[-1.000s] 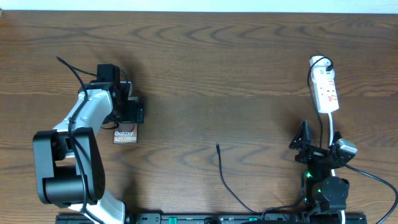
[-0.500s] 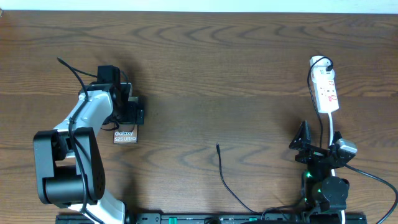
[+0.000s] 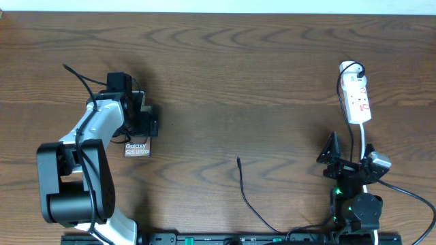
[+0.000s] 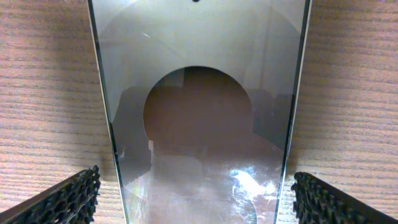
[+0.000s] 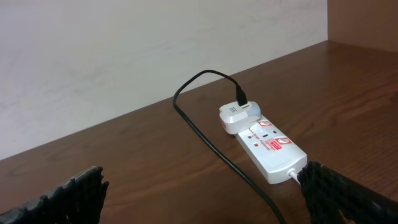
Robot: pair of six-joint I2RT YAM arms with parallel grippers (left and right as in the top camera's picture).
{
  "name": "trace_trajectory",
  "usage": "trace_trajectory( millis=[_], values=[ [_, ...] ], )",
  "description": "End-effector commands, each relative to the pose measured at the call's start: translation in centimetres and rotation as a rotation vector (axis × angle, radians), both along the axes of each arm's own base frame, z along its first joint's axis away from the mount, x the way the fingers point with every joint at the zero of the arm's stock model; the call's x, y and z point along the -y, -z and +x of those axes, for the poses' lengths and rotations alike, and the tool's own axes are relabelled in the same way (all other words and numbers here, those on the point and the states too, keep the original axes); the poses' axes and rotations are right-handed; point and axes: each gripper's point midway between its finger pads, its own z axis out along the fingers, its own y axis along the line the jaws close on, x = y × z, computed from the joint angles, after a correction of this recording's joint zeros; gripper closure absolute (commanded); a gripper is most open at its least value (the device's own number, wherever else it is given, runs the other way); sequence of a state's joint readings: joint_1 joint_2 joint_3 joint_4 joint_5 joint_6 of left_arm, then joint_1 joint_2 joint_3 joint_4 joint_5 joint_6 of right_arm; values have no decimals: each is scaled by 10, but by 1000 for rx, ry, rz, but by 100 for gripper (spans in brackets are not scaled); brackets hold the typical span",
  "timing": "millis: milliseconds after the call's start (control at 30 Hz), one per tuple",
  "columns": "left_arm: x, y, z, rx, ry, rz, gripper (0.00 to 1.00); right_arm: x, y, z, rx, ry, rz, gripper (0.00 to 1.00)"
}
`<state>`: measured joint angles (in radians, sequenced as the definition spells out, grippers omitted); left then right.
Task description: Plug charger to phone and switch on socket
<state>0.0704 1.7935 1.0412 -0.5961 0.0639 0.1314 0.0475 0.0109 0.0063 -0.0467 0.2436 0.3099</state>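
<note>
The phone (image 3: 137, 149) lies flat on the wooden table at the left, its white "Galaxy S25 Ultra" lettering showing below my left gripper (image 3: 141, 124). In the left wrist view the glossy phone (image 4: 199, 93) fills the middle, and my left gripper (image 4: 196, 200) is open with a finger on each side, apart from its edges. The white socket (image 3: 357, 99) lies at the far right. The charger cable's plug tip (image 3: 238, 160) lies loose at centre front. My right gripper (image 3: 346, 162) is open and empty in front of the socket (image 5: 268, 147); the black cable (image 5: 205, 134) runs from a white adapter (image 5: 234, 116).
The charger cable (image 3: 253, 204) curves from its tip toward the table's front edge. A white wall (image 5: 124, 50) stands behind the table. The socket's white cord (image 3: 366, 139) runs toward my right arm.
</note>
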Motion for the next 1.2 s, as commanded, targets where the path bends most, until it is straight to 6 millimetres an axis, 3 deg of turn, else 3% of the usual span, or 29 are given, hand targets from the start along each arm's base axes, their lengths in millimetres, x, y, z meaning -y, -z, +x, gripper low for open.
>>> trace_trajectory(
  millis=[0,1167],
  values=[
    [-3,3,-4,-14,2,16,2,0,0,-1,0,6,-4,1],
    [-4,10,-11,-23,1,22,2,0,0,-1,0,6,-4,1]
  ],
)
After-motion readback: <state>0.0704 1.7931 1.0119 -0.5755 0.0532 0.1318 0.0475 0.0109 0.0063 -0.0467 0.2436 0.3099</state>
